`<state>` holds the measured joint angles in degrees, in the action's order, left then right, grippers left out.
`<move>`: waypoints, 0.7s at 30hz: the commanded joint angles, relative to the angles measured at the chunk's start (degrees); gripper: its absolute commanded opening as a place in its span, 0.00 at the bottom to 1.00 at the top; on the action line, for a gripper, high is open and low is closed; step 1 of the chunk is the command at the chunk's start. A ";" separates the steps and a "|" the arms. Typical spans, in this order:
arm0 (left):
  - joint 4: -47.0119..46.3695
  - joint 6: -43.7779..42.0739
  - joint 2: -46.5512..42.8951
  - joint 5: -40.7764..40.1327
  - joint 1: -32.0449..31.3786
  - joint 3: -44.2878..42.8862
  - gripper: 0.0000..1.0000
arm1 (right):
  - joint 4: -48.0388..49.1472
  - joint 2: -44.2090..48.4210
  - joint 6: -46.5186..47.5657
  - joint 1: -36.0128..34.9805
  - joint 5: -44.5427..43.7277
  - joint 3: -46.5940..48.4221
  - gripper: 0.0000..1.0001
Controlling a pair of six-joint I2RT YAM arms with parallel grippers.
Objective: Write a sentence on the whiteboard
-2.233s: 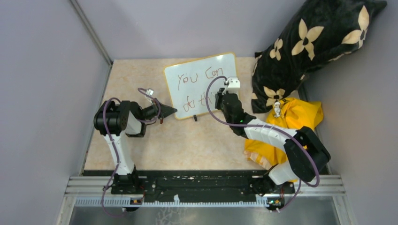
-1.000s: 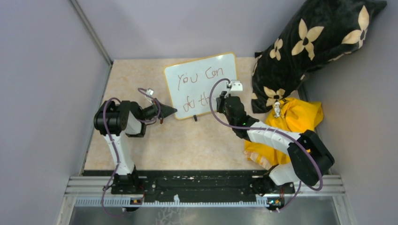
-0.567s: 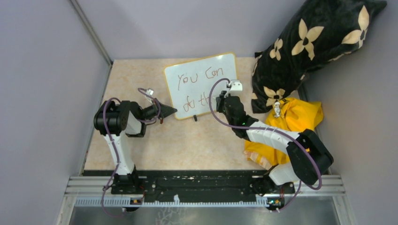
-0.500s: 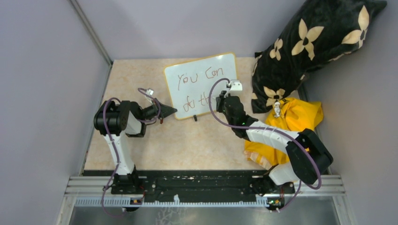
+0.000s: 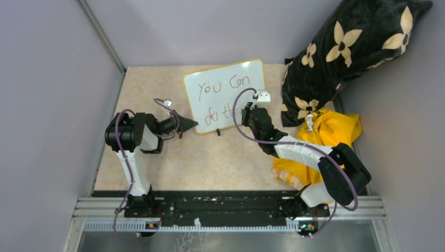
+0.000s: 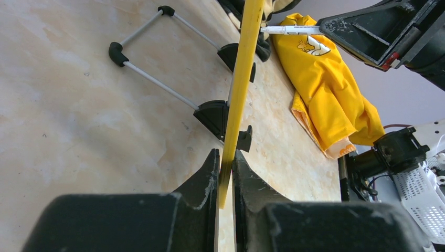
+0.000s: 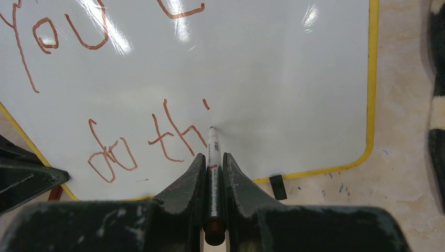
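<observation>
Finishing the second line is the step in hand: the sentence (image 7: 152, 144) reads "You Can do th" and the dot of an "i", so the next move likely calls for the stem of the "i", down from the pen tip. The left gripper (image 6: 224, 157) is clenched on the yellow edge of the whiteboard (image 6: 242, 73) (steadying it, I judge). The right gripper (image 7: 212, 157) grasps a reddish-brown marker (image 7: 212, 149), its tip touching the board straight ahead of the fingers.

Black pillow (image 5: 346, 58) (cream flowers) lies beside crumpled yellow garment (image 5: 336, 131)
</observation>
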<state>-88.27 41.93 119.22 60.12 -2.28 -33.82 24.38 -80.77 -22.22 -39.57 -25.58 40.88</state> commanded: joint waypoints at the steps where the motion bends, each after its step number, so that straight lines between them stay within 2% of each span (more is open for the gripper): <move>1: 0.77 0.26 0.56 0.44 -0.44 -0.45 0.00 | 2.02 0.88 -1.34 0.70 0.10 -0.83 0.00; 21: 0.89 0.26 0.56 0.46 -0.44 -0.45 0.00 | 0.86 5.23 -3.53 0.59 1.27 -2.45 0.00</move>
<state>-88.25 41.91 119.22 60.12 -2.26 -33.82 24.49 -79.53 -24.56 -39.57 -25.02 38.13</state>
